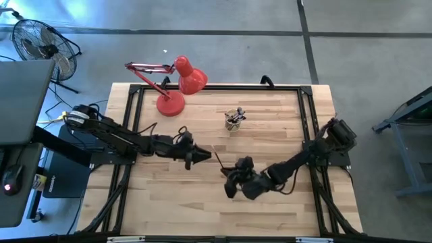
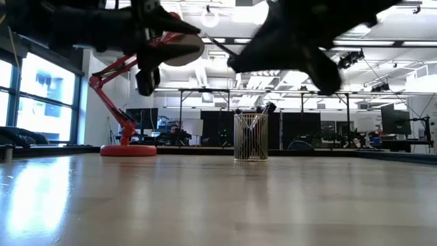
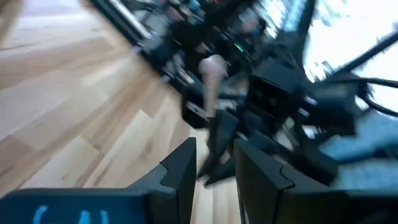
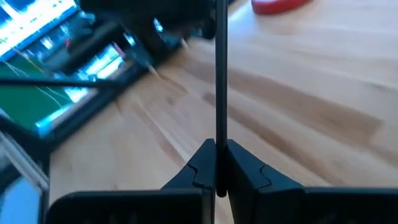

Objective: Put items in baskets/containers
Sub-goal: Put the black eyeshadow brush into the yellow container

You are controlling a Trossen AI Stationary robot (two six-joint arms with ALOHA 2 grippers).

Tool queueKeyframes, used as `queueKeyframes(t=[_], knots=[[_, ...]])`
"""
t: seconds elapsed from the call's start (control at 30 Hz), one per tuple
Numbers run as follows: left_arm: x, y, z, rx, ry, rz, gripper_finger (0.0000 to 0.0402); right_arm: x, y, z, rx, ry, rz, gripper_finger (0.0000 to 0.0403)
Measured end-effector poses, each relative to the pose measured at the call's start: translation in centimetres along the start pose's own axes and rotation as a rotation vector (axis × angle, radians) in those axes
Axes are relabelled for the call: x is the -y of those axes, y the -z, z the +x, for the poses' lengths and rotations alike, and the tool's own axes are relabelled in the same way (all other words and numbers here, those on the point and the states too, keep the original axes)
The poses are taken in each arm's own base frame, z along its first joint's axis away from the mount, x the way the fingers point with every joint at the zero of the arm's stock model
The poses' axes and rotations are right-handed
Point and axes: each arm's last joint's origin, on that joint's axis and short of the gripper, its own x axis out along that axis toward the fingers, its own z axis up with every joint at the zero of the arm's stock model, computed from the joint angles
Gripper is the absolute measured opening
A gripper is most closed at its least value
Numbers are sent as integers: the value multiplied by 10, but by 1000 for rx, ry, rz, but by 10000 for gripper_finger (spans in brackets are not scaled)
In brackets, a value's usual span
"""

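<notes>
From above I see the wooden table [image 1: 175, 202] framed by black rails, with wide bare planks along the near edge and to both sides of the arms — plenty of room there. The metal wire cup [image 1: 233, 119] stands toward the far side, right of the red desk lamp [image 1: 177, 86], dark brushes bunched inside it. My left gripper [image 1: 204, 156] hangs over mid-table, and the right gripper [image 1: 229, 190] sits just beside it nearer the front edge, a thin brush [image 1: 219, 159] running between them.

At table height, the cup [image 2: 250, 137] shows dark handles through thin vertical metal wires, tufted tips poking above the rim; the lamp's base [image 2: 128, 150] rests well apart from it. Both arms are off the surface.

From the left wrist, my fingers [image 3: 180, 171] stand apart with a gap, nothing clearly between them; the other arm fills the blurred space ahead.

From the right wrist, the fingers [image 4: 202, 167] are pinched tight on a slim dark brush [image 4: 220, 74] — straight, pencil-thin. I read no writing anywhere.
</notes>
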Motion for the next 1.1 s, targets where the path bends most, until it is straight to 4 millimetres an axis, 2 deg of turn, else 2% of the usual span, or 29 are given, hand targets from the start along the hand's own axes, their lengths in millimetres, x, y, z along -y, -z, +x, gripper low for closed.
queueKeyframes(t=[0.1, 0.47, 0.83, 0.93, 1.03, 1.1], knots=[[3, -5, 4, 57, -42, -61, 106, -2, -11, 8, 39, -30, 30, 10], [13, -16, 14, 145, -123, -66, 106, 1, -30, 24, 46, -90, 92, 14], [13, -21, 14, 263, -204, -70, 104, -2, -38, 25, 140, -85, 158, 14], [13, -21, 14, 269, -209, -70, 83, -2, -38, 25, 144, -84, 162, 10], [13, -21, 14, 252, -196, -47, 32, -1, -38, 25, 141, -84, 160, 10], [15, -21, 15, 231, -171, -24, 15, -1, -38, 26, 122, -93, 148, 21]])
